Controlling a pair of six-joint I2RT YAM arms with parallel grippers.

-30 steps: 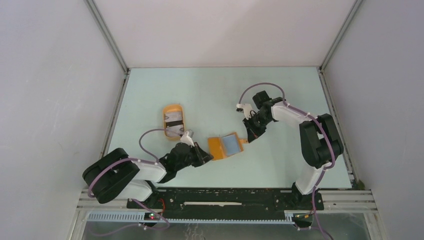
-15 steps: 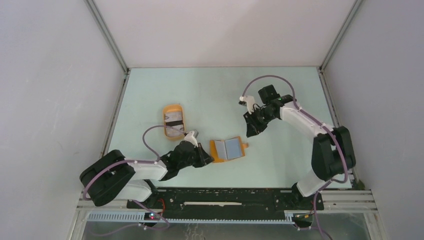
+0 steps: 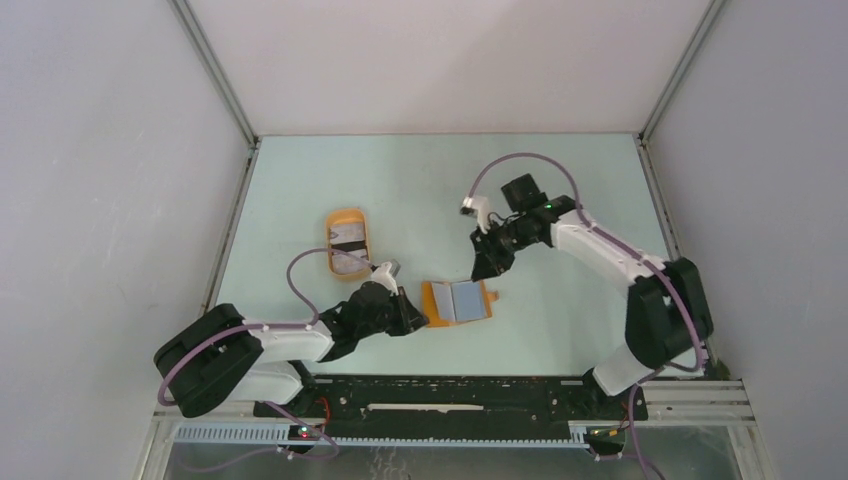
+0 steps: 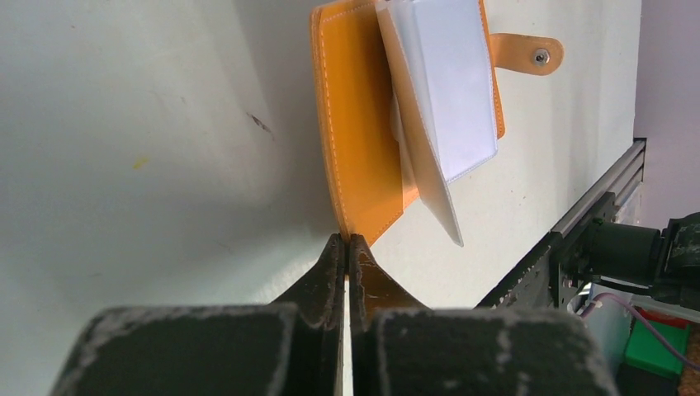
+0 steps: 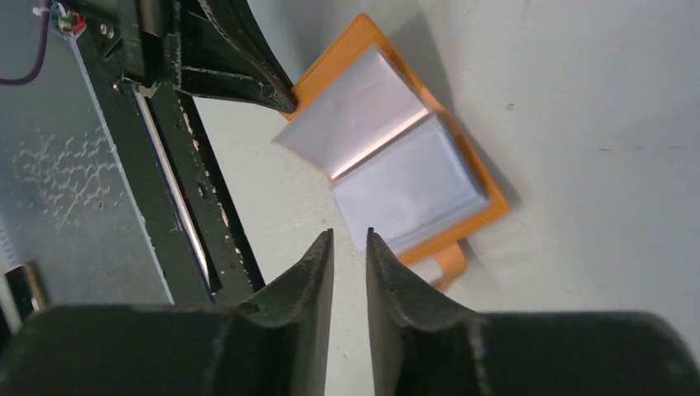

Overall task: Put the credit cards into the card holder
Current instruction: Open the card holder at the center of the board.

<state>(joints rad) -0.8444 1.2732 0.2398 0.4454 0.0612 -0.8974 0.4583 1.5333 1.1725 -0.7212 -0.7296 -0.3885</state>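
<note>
No word, brand, number or sign can be read in any view. The cards [image 3: 346, 258] in the orange tray [image 3: 347, 211], at ten o'clock from the wallet [image 3: 455, 302], show a dark band and faint marks, too small to make out. The wallet's orange cover and its clear sleeves [image 4: 450, 91] look plain.

Front-centre: card holder [image 3: 457, 301]; tray [image 3: 347, 211] behind it, to the L, prob. w/ credit cards [image 3: 348, 262] in it.
</note>
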